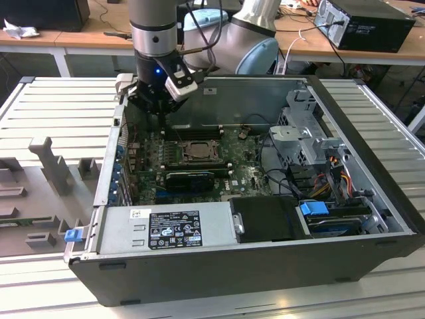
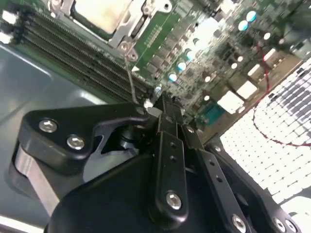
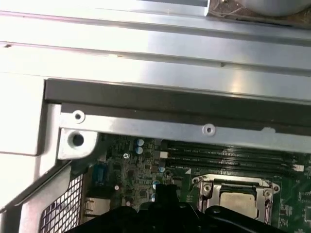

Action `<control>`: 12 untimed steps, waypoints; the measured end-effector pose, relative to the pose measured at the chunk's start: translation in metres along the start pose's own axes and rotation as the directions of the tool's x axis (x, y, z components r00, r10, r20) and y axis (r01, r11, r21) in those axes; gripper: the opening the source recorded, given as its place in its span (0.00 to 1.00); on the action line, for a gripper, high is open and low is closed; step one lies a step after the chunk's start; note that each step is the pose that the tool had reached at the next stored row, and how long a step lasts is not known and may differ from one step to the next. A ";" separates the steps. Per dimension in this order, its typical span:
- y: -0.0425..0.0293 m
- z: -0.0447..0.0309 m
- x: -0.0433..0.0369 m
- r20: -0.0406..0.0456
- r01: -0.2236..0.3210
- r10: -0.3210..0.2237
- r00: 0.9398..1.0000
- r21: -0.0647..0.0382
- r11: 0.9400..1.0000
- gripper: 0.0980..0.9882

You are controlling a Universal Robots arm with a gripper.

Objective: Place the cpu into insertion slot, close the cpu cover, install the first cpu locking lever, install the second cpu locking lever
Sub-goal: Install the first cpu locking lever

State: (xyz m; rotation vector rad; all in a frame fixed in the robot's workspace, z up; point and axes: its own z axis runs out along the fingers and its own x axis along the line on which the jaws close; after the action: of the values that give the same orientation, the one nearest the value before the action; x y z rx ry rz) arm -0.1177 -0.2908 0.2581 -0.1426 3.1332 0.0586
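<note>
1. Your gripper point(image 2: 163, 105) has its fingers drawn together, tips meeting. It is low inside the case point(image 1: 219, 276), over the green board point(image 2: 204, 53).
2. At the tips you see the free end of a thin wire lever point(image 2: 132, 73). It touches the fingertips, but you cannot tell whether it is pinched between them. From there the lever runs back to a corner of the cover.
3. The cover point(image 3: 210, 186) lies flat over the slot point(image 1: 176, 158). The cpu point(image 3: 238, 200) sits inside, its dull silver top showing through the window.
4. In the exterior view your gripper stands just behind the slot, between it and the case wall away from the camera.
5. Memory slots point(image 3: 228, 156) run alongside the slot, between it and the case wall point(image 3: 170, 104). In the second wrist view the lever crosses over them.
6. Close around the tips you have small capacitors point(image 2: 181, 66), with the perforated rear panel point(image 2: 272, 145) a little further off.
7. Further out, in the exterior view:
   - a black card point(image 1: 190, 179) lies just in front of the slot
   - the power supply point(image 1: 169, 229) runs along the near edge
   - the drive cage point(image 1: 309, 136) and cables point(image 1: 335, 174) sit on the exterior view's right, well apart from your gripper
8. The case rests on a slatted table point(image 1: 60, 109).
</note>
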 end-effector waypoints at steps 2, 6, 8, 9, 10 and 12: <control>0.0004 0.0003 -0.0049 0.000 -0.001 0.001 1.000 0.000 1.000 0.01; -0.0001 0.0004 -0.0098 0.000 -0.002 0.002 1.000 0.000 1.000 0.01; -0.0003 0.0004 -0.0117 0.000 -0.002 0.002 1.000 0.000 1.000 0.01; -0.0004 0.0003 -0.0125 0.000 -0.002 0.002 1.000 0.000 1.000 0.01; -0.0004 0.0004 -0.0135 0.000 -0.002 0.002 1.000 0.000 1.000 0.01; -0.0006 0.0004 -0.0152 0.000 -0.002 0.002 1.000 0.000 1.000 0.01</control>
State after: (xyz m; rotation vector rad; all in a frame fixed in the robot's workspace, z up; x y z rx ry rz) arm -0.1025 -0.2900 0.2577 -0.1396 3.1332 0.0585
